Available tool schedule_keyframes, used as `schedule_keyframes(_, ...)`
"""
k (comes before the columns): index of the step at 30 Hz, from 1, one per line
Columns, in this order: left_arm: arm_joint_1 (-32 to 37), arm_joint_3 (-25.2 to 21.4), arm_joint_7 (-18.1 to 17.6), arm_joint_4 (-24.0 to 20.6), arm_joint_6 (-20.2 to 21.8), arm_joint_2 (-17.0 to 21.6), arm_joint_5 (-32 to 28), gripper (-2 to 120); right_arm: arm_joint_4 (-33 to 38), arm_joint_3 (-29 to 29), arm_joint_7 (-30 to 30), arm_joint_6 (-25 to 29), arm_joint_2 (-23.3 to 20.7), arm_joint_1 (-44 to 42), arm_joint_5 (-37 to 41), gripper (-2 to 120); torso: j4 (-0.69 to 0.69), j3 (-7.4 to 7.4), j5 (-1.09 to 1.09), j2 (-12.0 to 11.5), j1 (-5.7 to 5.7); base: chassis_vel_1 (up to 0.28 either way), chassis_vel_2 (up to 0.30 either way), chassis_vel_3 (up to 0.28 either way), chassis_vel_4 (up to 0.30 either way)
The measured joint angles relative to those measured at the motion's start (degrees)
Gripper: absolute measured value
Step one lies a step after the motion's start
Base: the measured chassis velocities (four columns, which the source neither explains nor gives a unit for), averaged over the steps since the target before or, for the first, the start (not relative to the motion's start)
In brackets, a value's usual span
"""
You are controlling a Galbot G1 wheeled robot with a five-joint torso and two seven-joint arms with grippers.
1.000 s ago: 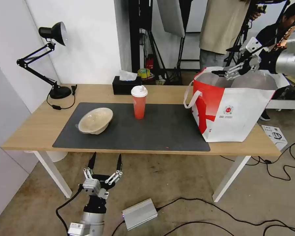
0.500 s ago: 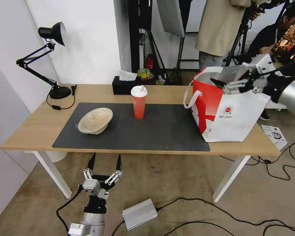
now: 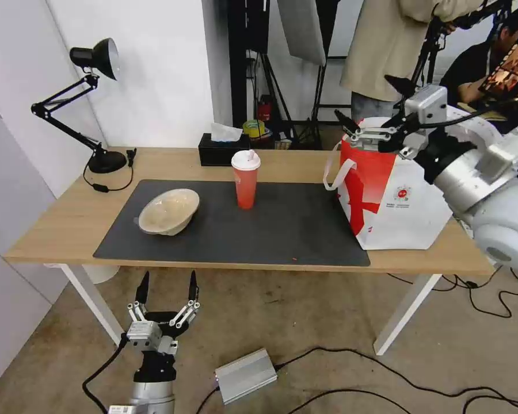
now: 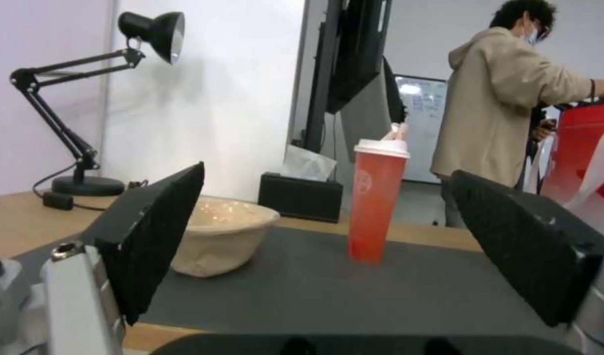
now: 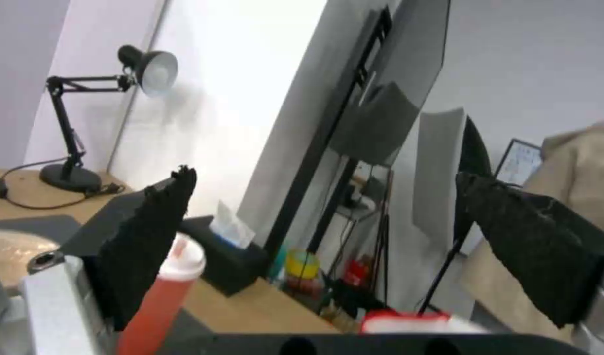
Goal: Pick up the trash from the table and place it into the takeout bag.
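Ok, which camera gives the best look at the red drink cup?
The left wrist view: the red drink cup stands whole and close, upright on the mat. The head view shows it whole but farther off; the right wrist view hides part of it behind a finger.

The left gripper is held in front of the table's near edge, above the height of its top, wrist upright. The left gripper (image 3: 166,286) points forward, its jaws spread wide with nothing between them. The right arm reaches in from the right, raised and bent, its forearm angled toward the left. The right gripper (image 3: 368,98) is held above the bag's (image 3: 397,195) rim, jaws wide apart and empty, fingertips pointing left.
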Motion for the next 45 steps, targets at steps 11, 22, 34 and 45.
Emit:
schedule_keyframes(11,-0.38,-0.52,-0.01,0.02,0.78,-0.53,0.14,100,1.78,14.77,-4.22,4.35,13.41,-22.19,-13.54,100,0.01,0.0,-0.01,0.0,0.0,0.0,0.0,0.0,0.0)
schedule_keyframes(22,-0.44,-0.53,0.01,-0.81,0.88,-1.14,0.69,100,3.93,18.61,-7.56,9.3,25.0,-34.44,-24.3,100,0.02,-0.01,-0.01,0.0,0.0,0.0,0.0,0.0,0.0)
schedule_keyframes(34,0.12,-1.12,0.01,-1.9,0.87,-0.85,0.7,100,5.52,20.03,-9.98,14.47,36.98,-45.71,-32.17,100,0.0,-0.01,-0.01,0.0,0.0,0.0,0.0,0.0,0.0)
schedule_keyframes(45,0.12,-1.81,-0.04,-2.58,0.76,-0.43,0.16,100,5.1,17.67,-11.28,17.1,43.99,-49.63,-38.21,100,0.01,-0.01,-0.01,0.0,0.0,0.0,0.0,0.0,0.0)
